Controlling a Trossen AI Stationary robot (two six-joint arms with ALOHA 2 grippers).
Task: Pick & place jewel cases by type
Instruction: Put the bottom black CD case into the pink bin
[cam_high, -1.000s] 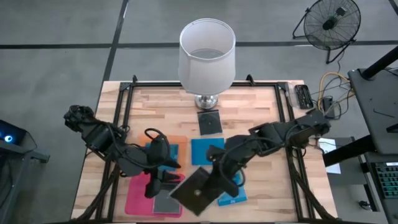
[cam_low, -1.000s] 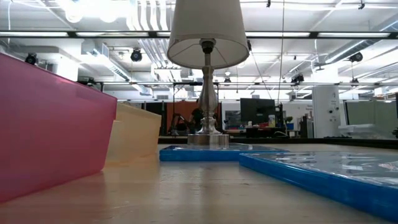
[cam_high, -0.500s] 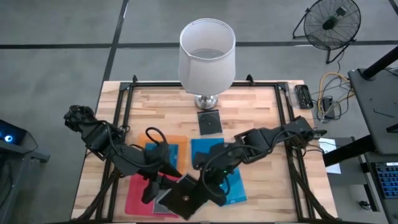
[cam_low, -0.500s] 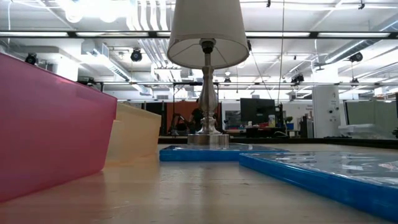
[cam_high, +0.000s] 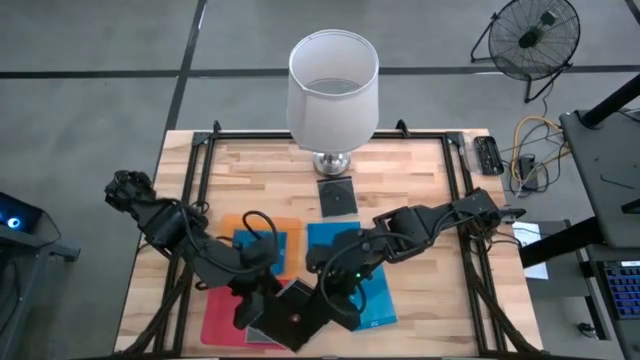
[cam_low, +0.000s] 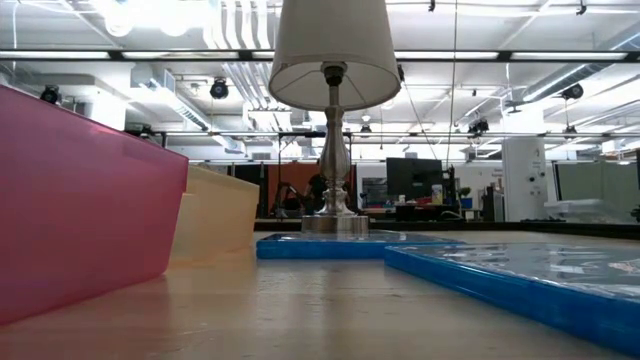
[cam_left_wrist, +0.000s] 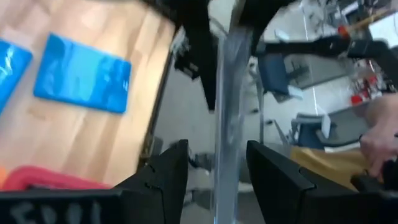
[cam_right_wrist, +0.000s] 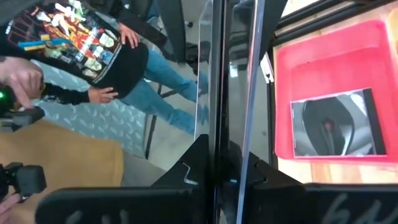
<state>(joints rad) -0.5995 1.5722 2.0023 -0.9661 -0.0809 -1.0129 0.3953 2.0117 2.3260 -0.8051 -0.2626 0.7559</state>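
- Pale striped wood tabletop, framed in black.
- White lamp shade over a silvery base.
- Bright blue jewel cases lie beside an orange tray and a pink-red tray.
- Dark grey case near the lamp; another dark case sits between the black arms.
- A person's black shirt carries a multicoloured print, above blue jeans.

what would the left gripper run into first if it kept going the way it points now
The left gripper points straight at the dark jewel case, seen edge-on between its fingers and already gripped by the right gripper. That case comes first; whether the fingers already touch it is unclear.
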